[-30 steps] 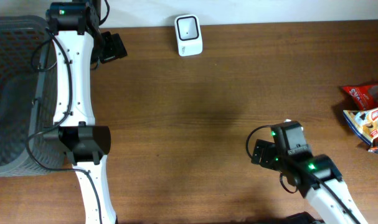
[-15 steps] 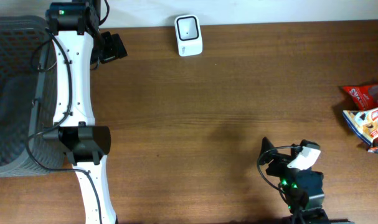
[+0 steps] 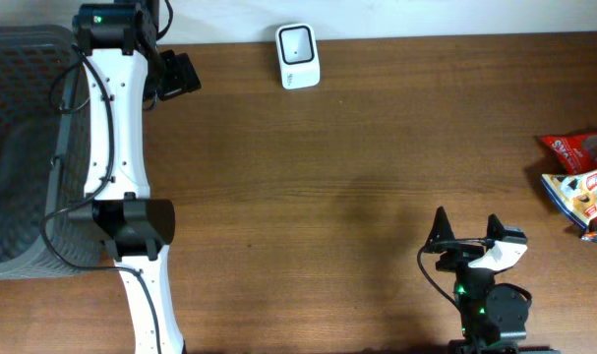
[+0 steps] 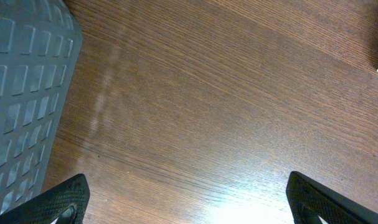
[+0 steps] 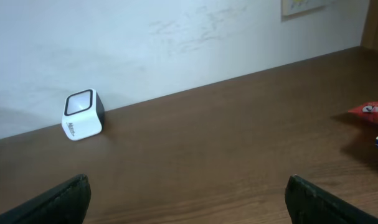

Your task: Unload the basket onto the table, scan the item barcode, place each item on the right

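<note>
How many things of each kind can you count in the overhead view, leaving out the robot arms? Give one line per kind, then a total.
Barcode scanner: 1
Snack packets: 2
Grey basket: 1
Total: 4

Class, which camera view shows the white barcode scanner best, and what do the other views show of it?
Overhead: the scanner appears whole, straight from above. The right wrist view shows it from the side, by the wall; the left wrist view shows no recognisable scanner.
</note>
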Motion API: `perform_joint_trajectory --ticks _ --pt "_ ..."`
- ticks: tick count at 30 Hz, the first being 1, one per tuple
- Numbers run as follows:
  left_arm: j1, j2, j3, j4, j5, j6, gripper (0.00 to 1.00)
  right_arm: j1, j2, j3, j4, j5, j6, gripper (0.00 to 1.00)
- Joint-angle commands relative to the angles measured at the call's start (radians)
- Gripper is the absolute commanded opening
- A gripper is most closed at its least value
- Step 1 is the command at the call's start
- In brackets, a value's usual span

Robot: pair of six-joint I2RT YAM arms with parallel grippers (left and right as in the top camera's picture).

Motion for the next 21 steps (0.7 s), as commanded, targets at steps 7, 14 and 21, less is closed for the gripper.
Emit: perform_joint_trajectory --ticks 7,14,21 --pt "0.003 -0.015 0.006 -0.001 0.002 -0.006 0.99 -0.008 -0.014 -0.013 -0.005 -0.048 -0.246 0.98" --pt "0.003 -0.015 0.006 -0.001 0.002 -0.006 0.99 -0.008 -0.014 -0.013 -0.006 -0.044 -0.269 0.98" --pt "0.003 -0.015 0.006 -0.001 0.002 -0.006 0.99 -0.008 -0.014 -0.013 -0.006 -0.047 -0.222 0.99"
